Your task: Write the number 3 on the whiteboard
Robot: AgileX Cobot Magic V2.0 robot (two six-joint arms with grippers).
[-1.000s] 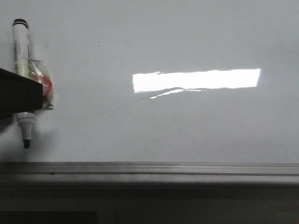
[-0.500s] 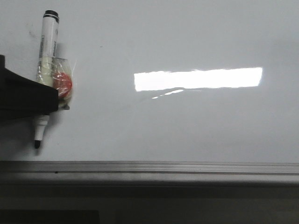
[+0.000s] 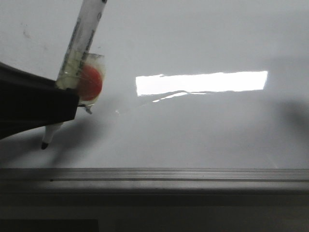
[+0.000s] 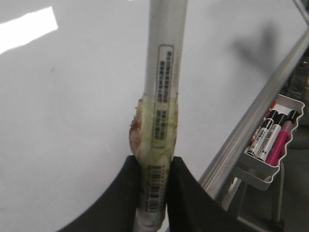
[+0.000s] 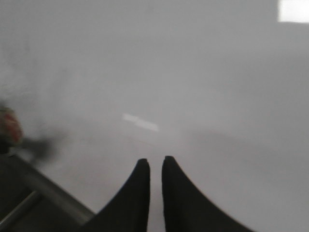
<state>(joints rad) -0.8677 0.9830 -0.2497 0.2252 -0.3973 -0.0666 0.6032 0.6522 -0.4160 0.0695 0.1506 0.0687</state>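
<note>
The whiteboard [image 3: 193, 130] fills the front view, pale and glossy, with no number 3 visible on it. My left gripper [image 3: 67, 102] is shut on a white marker [image 3: 79, 38] wrapped in clear tape with a red patch. The marker leans to the upper right, and its black tip [image 3: 44, 145] is low at the board's left, just above the frame. The left wrist view shows both fingers clamping the marker [image 4: 161, 72] at my left gripper [image 4: 153, 162]. My right gripper [image 5: 155, 162] is shut and empty, hovering over bare board [image 5: 193, 72].
A grey metal frame edge [image 3: 154, 175] runs along the bottom of the board. A bright rectangular light glare [image 3: 202, 82] sits mid-board. A small tray [image 4: 273, 140] with several spare markers hangs beyond the frame in the left wrist view.
My left gripper has moved right with the marker. The marker has tilted from upright to leaning right, and its tip has shifted right and slightly up.
</note>
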